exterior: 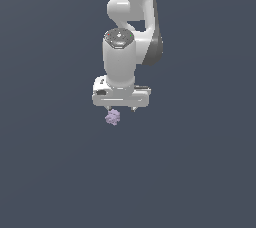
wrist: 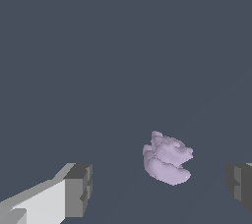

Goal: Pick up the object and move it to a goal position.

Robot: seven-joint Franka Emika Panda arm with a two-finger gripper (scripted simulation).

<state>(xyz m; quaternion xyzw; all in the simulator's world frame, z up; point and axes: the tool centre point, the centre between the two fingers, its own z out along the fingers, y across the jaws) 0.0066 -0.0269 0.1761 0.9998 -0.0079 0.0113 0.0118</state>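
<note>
Two grey fingertips (wrist: 78, 191) of white tool (exterior: 121, 108) spread wide apart, gripping nothing. Between them, nearer one fingertip, untouched: pale lilac lumpy object (wrist: 167, 159) on dark floor (exterior: 50, 172).

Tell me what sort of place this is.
Most likely a bare simulated test scene, not a real room. A flat, featureless dark slate-grey ground fills both views, the smooth white robot arm looks rendered, and the only loose thing is a tiny pale lilac knobbly clump between the open tool's fingers.
</note>
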